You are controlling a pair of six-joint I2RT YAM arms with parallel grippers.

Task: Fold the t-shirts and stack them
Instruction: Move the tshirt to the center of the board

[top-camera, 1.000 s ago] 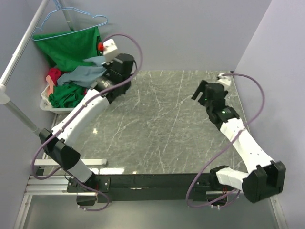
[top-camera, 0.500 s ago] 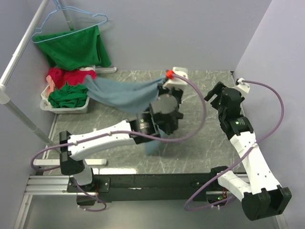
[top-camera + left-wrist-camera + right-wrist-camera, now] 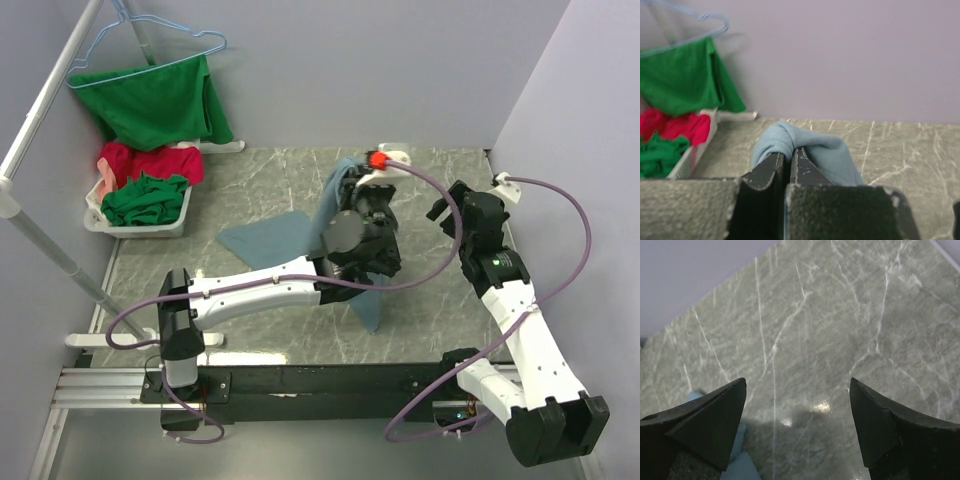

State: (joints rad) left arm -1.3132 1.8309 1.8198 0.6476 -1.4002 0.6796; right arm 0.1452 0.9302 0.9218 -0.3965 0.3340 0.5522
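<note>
1. The left end effector (image 3: 788, 156) is clamped tight on a bunched fold of the grey-blue t-shirt (image 3: 268, 238). In the wrist view the cloth bulges out just past the closed fingertips, so the grip is on a gathered edge, not a flat layer.
2. The shirt is held up over the middle of the worktop (image 3: 250, 180). One part trails down to lie on the marble left of the arm, and another hangs below the wrist toward the near edge. Held this high, the cloth can drape open rather than sit crumpled.
3. The right end effector (image 3: 797, 385) is spread wide and grips nothing. It hovers over bare marble just right of the shirt, and a corner of blue cloth shows at the lower left of its wrist view. I judge it is posted there to take a second corner so the shirt can be pulled flat.
4. The white basket (image 3: 100, 222) at the far left holds a red t-shirt (image 3: 150, 160) and a dark green t-shirt (image 3: 145, 197), well apart from both arms and waiting their turn. A hung green shirt (image 3: 155, 100) drapes from a hanger (image 3: 150, 45) above them.
5. Nothing is folded or stacked yet.
</note>
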